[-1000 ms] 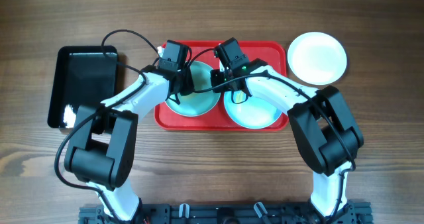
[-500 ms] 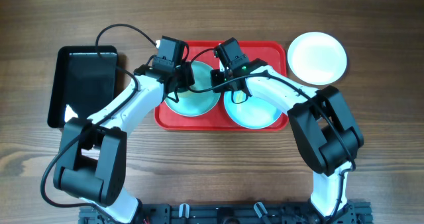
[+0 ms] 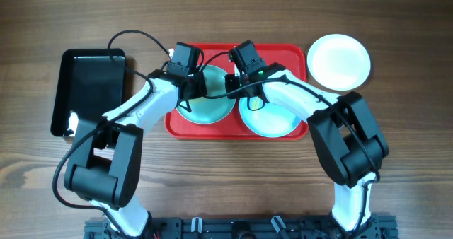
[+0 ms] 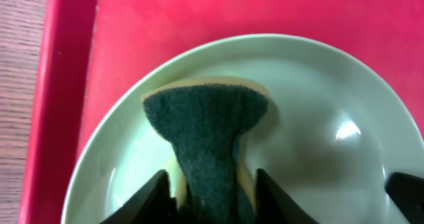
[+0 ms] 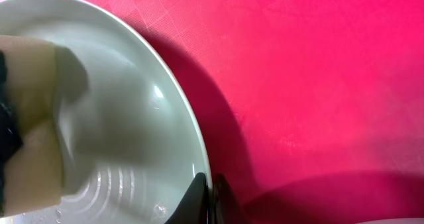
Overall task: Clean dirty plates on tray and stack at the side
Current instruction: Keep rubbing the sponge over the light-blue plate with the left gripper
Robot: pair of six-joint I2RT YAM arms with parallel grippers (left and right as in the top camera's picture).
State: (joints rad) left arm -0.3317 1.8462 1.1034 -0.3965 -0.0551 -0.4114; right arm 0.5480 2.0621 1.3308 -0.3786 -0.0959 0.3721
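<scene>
Left gripper (image 4: 211, 175): pinching sponge (image 4: 202, 118) inside turquoise plate (image 4: 318, 131).
Right gripper (image 5: 209, 185): seemingly clamped on that plate's rim.
Tray (image 5: 318, 85): open red floor beside that rim.

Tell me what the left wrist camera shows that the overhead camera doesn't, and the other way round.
Only the left wrist view: a sponge, dark green scouring face toward the camera, pinched in the left end effector and lying on the plate. Only the overhead: the white plate on the table beside the tray, a second turquoise plate, and the black tray. Both: the turquoise plate on the red tray.
</scene>
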